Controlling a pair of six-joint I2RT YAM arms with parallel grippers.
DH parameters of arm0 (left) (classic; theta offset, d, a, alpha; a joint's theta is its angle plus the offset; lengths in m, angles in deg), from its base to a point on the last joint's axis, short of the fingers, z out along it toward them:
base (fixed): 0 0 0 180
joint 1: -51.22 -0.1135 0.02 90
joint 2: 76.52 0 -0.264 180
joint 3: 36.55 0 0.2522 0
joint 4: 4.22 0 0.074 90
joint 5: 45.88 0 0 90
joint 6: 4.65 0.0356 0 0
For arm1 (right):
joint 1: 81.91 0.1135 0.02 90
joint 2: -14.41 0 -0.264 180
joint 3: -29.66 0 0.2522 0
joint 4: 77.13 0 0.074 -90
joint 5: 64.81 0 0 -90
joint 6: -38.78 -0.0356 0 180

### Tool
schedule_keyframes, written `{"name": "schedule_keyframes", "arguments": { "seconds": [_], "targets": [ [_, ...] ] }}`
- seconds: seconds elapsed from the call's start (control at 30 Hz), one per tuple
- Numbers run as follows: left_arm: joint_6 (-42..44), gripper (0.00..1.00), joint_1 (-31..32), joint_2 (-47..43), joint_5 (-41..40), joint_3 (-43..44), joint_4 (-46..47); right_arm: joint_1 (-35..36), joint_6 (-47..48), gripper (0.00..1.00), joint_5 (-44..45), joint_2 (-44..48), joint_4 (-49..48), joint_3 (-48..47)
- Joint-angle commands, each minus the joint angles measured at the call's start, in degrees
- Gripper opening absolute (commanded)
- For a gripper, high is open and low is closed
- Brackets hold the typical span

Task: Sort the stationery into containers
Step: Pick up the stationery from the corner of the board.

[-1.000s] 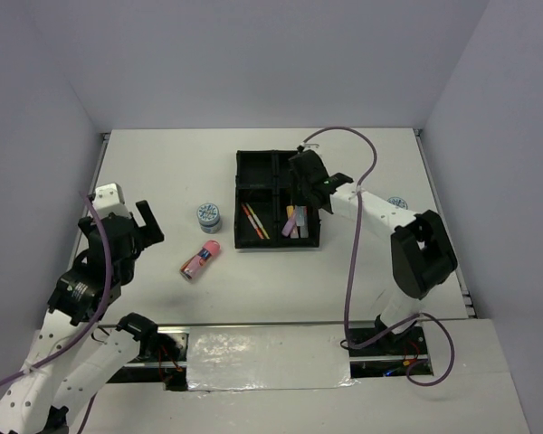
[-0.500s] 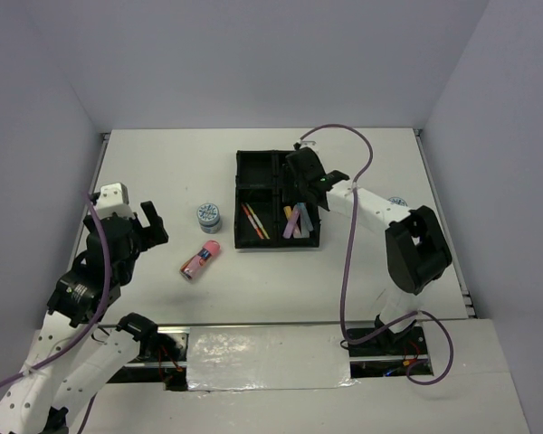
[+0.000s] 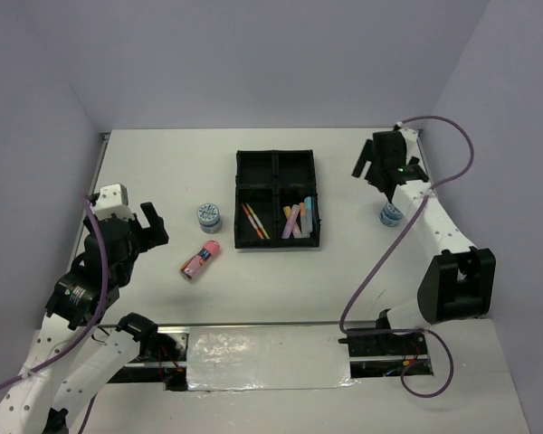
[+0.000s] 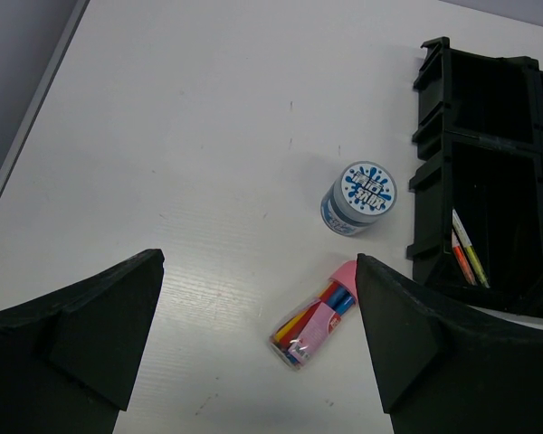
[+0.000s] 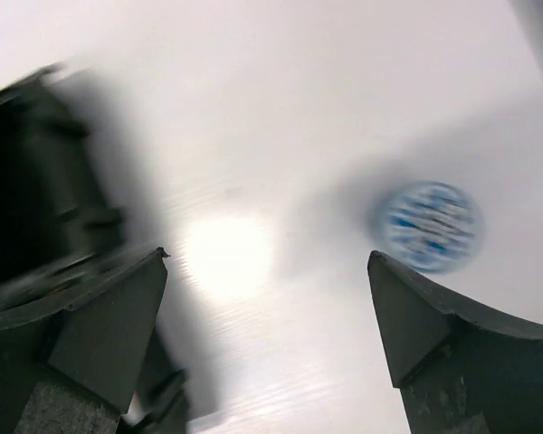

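The black tray (image 3: 238, 194) stands mid-table with four compartments. Thin orange pens (image 3: 253, 220) lie in its near-left compartment and pastel markers (image 3: 299, 220) in its near-right one. A blue-white lidded tub (image 3: 209, 217) and a pink tube (image 3: 201, 259) lie left of the tray, another tub to its right. My left gripper (image 4: 258, 271) hangs open above the pink tube (image 4: 315, 318), with the tub beyond it. My right gripper (image 5: 267, 258) is open and empty, and a blurred tub shows just past its right finger.
The tray's two far compartments look empty from above. The tray's edge (image 5: 27, 181) is a dark blur at the left of the right wrist view. Grey walls close the table's back and sides. The right arm's purple cable (image 3: 452, 136) loops over the far right corner.
My right gripper opened over the near-right compartment, left a blue marker there, and swung right toward the right-hand tub. The left arm hardly moved.
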Motion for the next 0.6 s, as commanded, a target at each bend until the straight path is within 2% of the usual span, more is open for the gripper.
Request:
{"name": "schedule_keyframes", "arguments": {
  "seconds": [0.0, 0.07, 0.1, 0.2, 0.47, 0.57],
  "targets": [
    [1.30, 0.99, -0.26, -0.21, 0.33, -0.05, 2.32, -6.34, -2.21, 1.00, 6.78, 0.54, 6.61, 1.24],
    [1.04, 0.99, -0.26, 0.14, -0.02, 0.03, 2.06, -9.79, -2.48, 1.00, 6.28, -0.42, 6.53, 1.51],
    [1.04, 0.99, -0.26, 0.40, -0.02, 0.12, 1.97, -14.41, -2.31, 1.00, 3.92, -1.99, 6.44, 1.42],
    [1.30, 0.99, -0.26, 1.28, 1.03, 0.04, 2.05, -18.22, -1.87, 1.00, 1.79, -5.16, 6.17, 0.54],
    [2.18, 0.99, -0.26, 1.81, 4.55, -0.14, 3.37, -20.52, -1.08, 1.00, -5.85, -11.32, 2.40, 1.86],
    [2.54, 0.99, -0.26, 1.11, 5.78, -0.41, 3.90, -20.52, -1.60, 1.00, -4.80, -12.55, 1.08, 2.74]
  ]
}}
